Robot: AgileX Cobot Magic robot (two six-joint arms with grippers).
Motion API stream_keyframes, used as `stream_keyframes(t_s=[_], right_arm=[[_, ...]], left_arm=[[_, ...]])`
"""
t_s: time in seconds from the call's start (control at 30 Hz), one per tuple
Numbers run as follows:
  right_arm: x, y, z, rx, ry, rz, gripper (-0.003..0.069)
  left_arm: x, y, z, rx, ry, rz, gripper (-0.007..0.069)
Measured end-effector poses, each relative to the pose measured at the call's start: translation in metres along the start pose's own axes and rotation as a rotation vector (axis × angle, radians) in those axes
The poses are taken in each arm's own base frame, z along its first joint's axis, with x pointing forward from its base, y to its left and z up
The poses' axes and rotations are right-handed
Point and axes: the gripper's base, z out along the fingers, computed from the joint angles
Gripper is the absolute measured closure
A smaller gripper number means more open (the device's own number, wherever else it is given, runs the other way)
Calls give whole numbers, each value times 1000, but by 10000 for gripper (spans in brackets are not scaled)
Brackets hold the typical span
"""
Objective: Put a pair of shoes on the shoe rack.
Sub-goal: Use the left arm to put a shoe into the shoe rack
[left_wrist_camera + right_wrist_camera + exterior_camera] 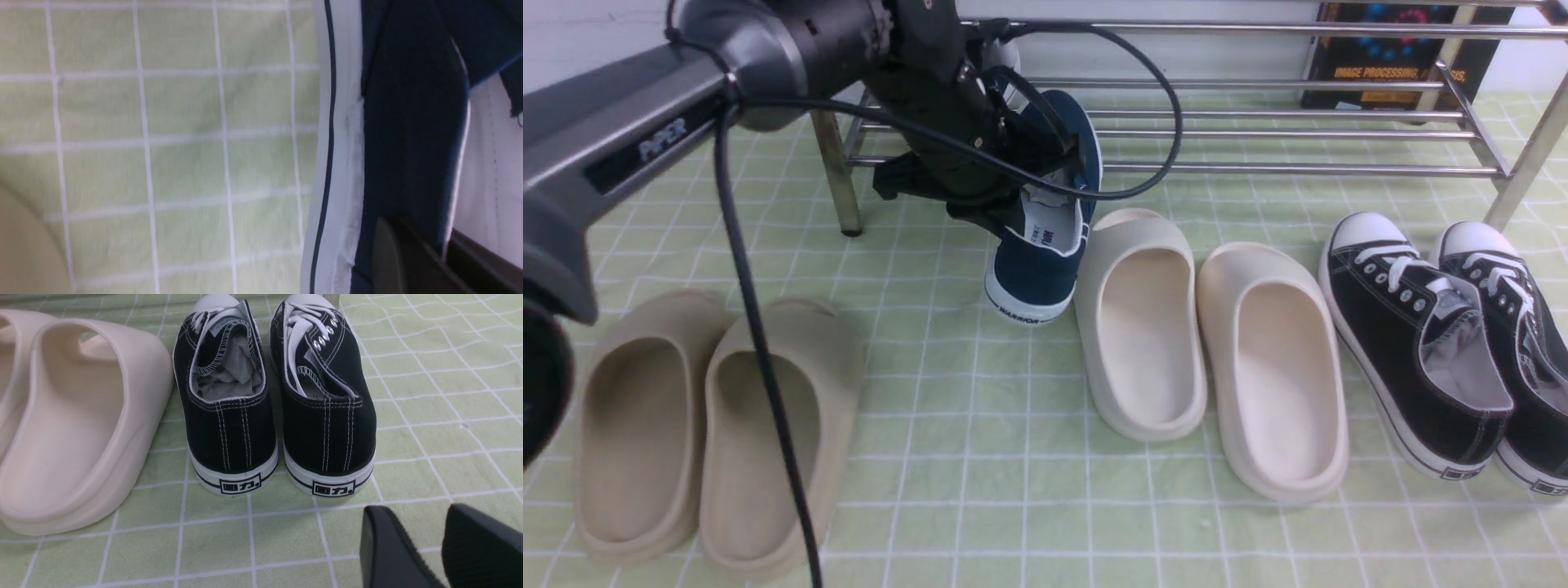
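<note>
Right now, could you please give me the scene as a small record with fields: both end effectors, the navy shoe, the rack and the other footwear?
left end effector: shut on the navy shoe, at its side wall
right end effector: open, holds nothing, near the heels of the black sneakers
navy shoe: tilted, toe up, heel low at the checked cloth; not yet on the shoe rack
second navy shoe: cannot be made out
other footwear: beige slides left, cream slides centre, black sneakers right, all on the cloth

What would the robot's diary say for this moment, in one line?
left gripper: shut on navy shoe | toe tilted up toward shoe rack | right gripper: open, empty
</note>
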Motion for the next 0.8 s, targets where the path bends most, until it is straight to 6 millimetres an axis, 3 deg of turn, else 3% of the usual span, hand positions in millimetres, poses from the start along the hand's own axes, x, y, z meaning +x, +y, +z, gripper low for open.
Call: stream_keyframes(t_s=[0.33, 0.63, 0.8], right_arm=[[0, 0, 0, 0, 0, 0, 413], [0, 0, 0, 0, 0, 0, 413], [0, 0, 0, 0, 0, 0, 413]], left_arm=[[-49, 16, 19, 74, -117, -121, 622], [-59, 16, 45, 115, -171, -142, 622], [-65, 14, 43, 136, -231, -145, 622]])
